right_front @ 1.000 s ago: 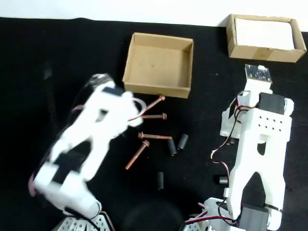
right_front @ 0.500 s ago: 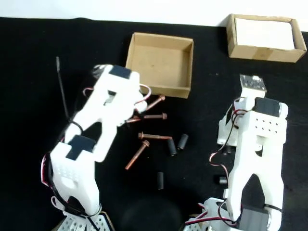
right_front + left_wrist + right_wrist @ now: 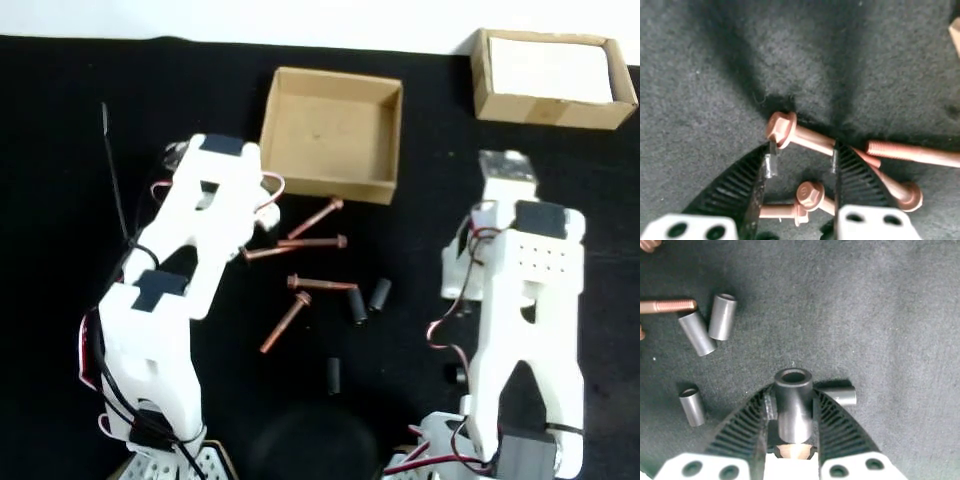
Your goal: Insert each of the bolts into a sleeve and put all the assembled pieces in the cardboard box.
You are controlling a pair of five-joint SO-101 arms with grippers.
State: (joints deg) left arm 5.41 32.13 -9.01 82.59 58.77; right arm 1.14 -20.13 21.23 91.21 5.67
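Observation:
My left gripper [image 3: 801,159] is open just over the table, its fingertips on either side of a copper bolt [image 3: 790,132] that lies across the gap. This bolt [image 3: 265,252] is the leftmost of several bolts [image 3: 318,241] spread below the cardboard box [image 3: 384,134]. My right gripper [image 3: 792,401] is shut on a dark sleeve [image 3: 793,395], whose open end points away from the wrist. Loose sleeves [image 3: 722,316] lie on the mat, and one [image 3: 840,395] lies close beside a finger. The right arm [image 3: 525,290] stands right of the sleeves [image 3: 379,294].
A second cardboard box [image 3: 545,110] with a white sheet inside sits at the back right. More sleeves lie nearer the front [image 3: 333,375] and by the right arm's base [image 3: 458,375]. A thin black cable [image 3: 112,170] runs left of the left arm [image 3: 200,230].
The left arm drew slightly left, uncovering more of the leftmost bolt. The right arm shifted slightly left and toward the front.

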